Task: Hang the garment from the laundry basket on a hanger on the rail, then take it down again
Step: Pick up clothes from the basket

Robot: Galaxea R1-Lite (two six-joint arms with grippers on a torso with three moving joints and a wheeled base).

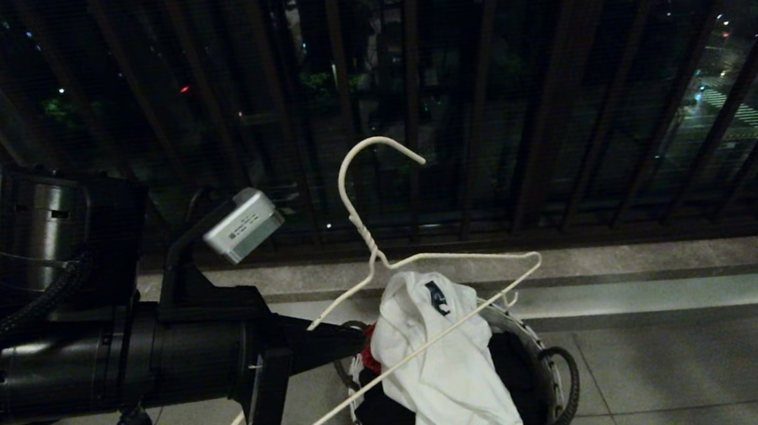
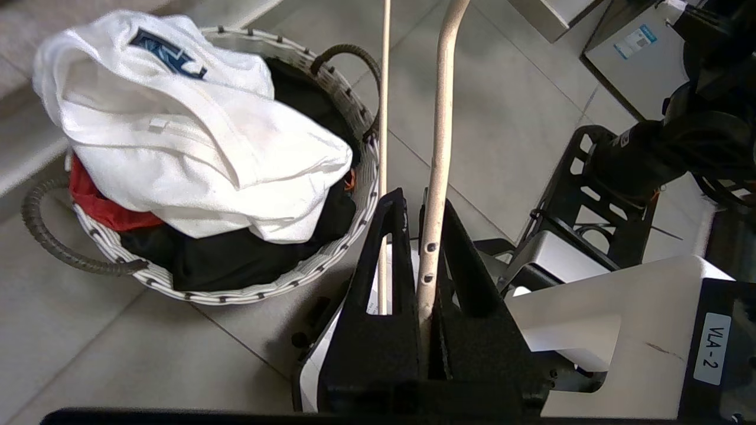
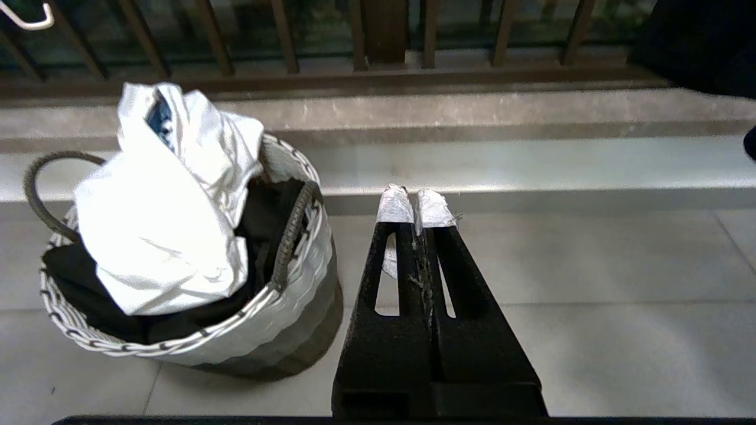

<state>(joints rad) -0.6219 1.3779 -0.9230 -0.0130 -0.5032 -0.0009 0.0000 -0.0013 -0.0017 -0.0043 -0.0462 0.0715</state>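
Left hand (image 1: pixel 336 340): reaches in from the left above basket height, its fingers (image 2: pixel 455 260) clamped on one arm of the hanger, which runs up between them in the left wrist view.

Hanger (image 1: pixel 383 254): thin white wire, twisted neck, hook uppermost and free in the air before the dark balcony bars (image 1: pixel 569 80); tilted, its lower bar crossing in front of the garment, its low end well above the floor tiles (image 1: pixel 685 377).

Garment (image 1: pixel 438 368): white T-shirt, crumpled, piled on top of the laundry basket toward the far rim; a patch of dark blue print shows at its upper fold.

Laundry basket (image 1: pixel 549 356): round, white woven rim, black loop handles, standing on the floor tiles near the stone step (image 1: pixel 640 283). Also inside: black cloth (image 2: pixel 236 260) and a red cloth (image 2: pixel 94 203) under the garment.

Right hand (image 3: pixel 416 206): fingers pressed together, holding nothing, tips wrapped in pale tape, low beside the basket and apart from it.
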